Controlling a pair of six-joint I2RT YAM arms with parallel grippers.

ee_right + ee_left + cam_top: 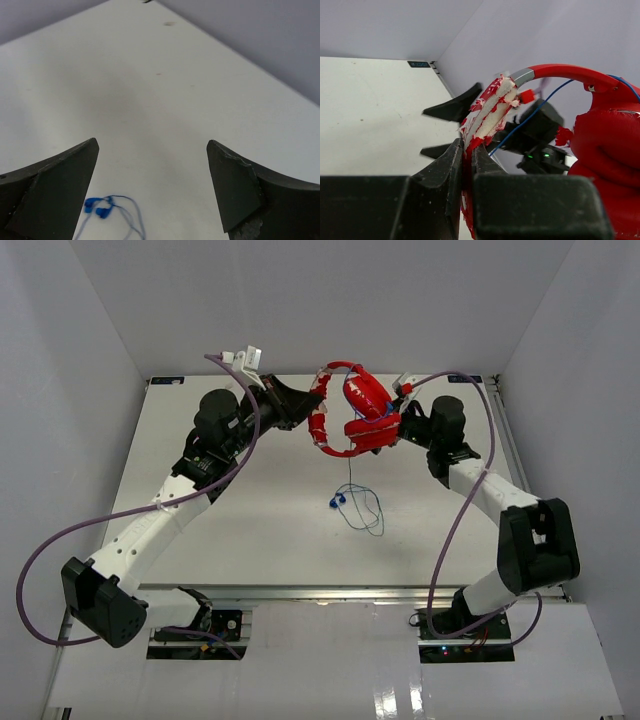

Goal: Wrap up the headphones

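Two arms meet over the far middle of the bench point(250, 525), and the headphones point(355, 412) hang between them, raised clear of the surface. On the headband point(570, 72), the left gripper point(468, 155) is clenched around the worn, padded end, its fingers point(445, 175) pressed against either side of the red strip. Just beside the earcups point(365, 395), on the side towards the right edge, the right gripper point(152, 145) is released, its jaws wide apart with nothing between them. From the headphones the blue cable point(350, 472) drops straight to the bench and lies in a loose loop near the centre, with the small blue earbuds point(97, 207) at its end resting on the surface
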